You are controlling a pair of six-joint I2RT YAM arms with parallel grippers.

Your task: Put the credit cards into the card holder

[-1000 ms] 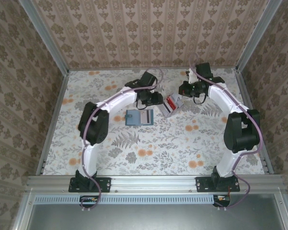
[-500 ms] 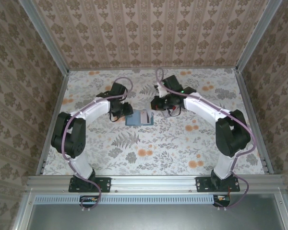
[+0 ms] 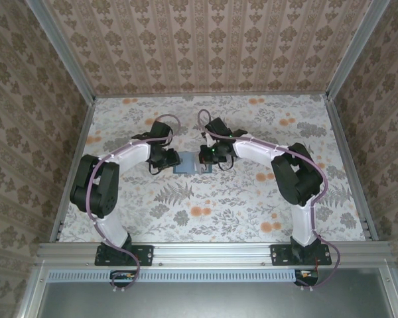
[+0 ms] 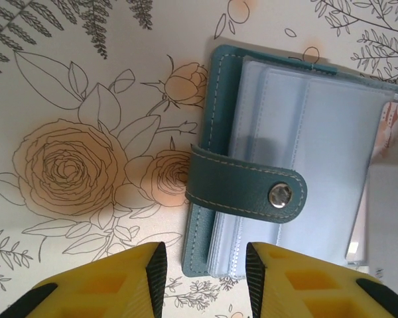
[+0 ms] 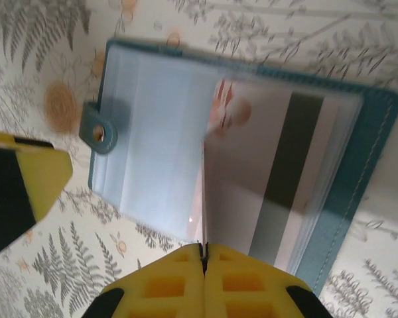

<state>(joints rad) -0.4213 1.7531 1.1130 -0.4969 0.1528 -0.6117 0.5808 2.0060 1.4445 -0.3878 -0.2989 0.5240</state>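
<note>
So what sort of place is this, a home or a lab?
Likely a lab test booth dressed to look homely: wallpapered panels in a metal frame, a floral tabletop, and a left arm and right arm bolted to its near rail.

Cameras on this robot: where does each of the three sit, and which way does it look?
Top external: above and behind the arms, looking down on the table; both arms, left tool and right tool show.
Left wrist: on the left arm, looking down past its open yellow fingers at the card holder.
Right wrist: on the right arm, looking down past its fingers, shut on a card seen edge-on.
Shared: all three see the open teal card holder.
</note>
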